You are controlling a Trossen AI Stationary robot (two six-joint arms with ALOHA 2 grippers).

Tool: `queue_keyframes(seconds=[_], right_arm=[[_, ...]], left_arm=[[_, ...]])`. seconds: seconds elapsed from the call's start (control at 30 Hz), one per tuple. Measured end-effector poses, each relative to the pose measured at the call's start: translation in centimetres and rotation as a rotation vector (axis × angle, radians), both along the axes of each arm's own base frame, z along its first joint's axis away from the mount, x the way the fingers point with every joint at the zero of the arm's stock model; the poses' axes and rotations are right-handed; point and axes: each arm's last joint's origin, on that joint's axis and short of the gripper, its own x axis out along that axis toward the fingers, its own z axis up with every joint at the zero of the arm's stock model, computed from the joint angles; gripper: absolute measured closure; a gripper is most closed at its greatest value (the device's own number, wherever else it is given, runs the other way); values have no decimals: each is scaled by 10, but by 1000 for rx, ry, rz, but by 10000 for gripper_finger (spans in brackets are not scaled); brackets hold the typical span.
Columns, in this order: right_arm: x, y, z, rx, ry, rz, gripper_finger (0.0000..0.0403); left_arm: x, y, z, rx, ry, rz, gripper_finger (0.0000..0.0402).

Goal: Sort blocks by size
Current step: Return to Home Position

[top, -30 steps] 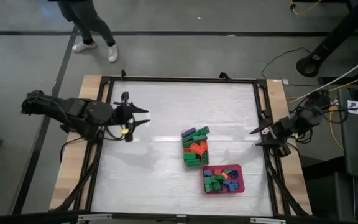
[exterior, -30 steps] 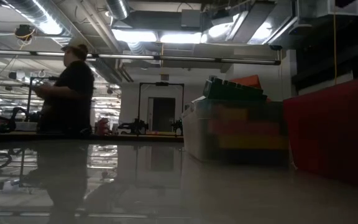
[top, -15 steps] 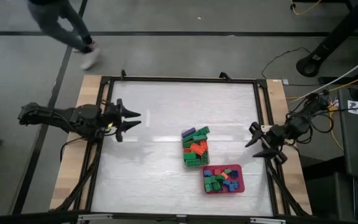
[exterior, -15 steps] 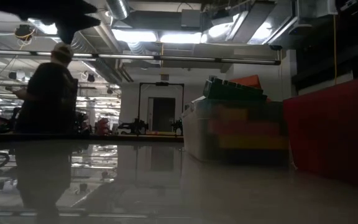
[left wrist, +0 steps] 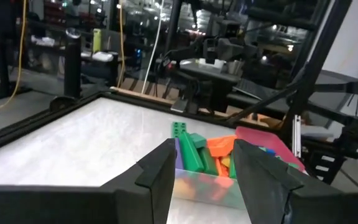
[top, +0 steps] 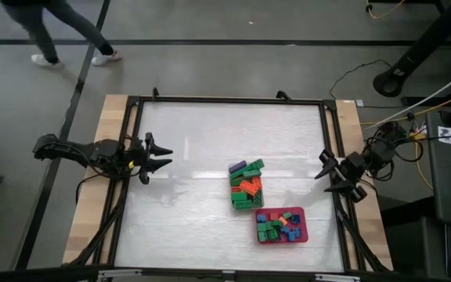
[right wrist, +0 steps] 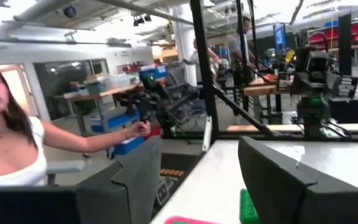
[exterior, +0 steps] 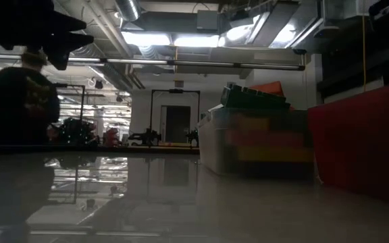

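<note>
The blocks lie in two heaps. One heap fills a clear tub in the middle of the table, with green, orange and purple blocks on top. The other heap lies in a red tray nearer the front edge. At the table's left edge my left gripper stands open and level, pointing at the tub, with nothing between its fingers. My right gripper is open at the right edge, also with nothing between its fingers. The low view shows the tub and the tray from the side.
A black frame runs round the white table top. The left and far parts of the top are bare. A person walks on the floor beyond the far edge. Another person shows beside the table in the right wrist view.
My left gripper has sunk and drawn back toward the table's left edge, tipping to level while staying open. My right gripper has sunk a little at the right edge. The person beyond the far edge has walked toward the left. The blocks have not moved.
</note>
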Motion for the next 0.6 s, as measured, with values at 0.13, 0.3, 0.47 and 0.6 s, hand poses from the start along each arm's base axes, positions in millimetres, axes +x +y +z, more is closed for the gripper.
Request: queue_keyframes(seconds=[0.13,0.3,0.47,0.6], right_arm=[[4,4,-10,-13,11,6,189],[14,12,-34,14,-5,7,189],[21,18,-61,65,-54,5,189],[23,17,-64,81,-25,-39,189]], left_arm=[[-2,0,-13,9,-16,0,254],[-2,0,-30,17,-36,1,254],[-2,0,-35,32,-39,3,254],[-3,0,-35,54,-36,5,254]])
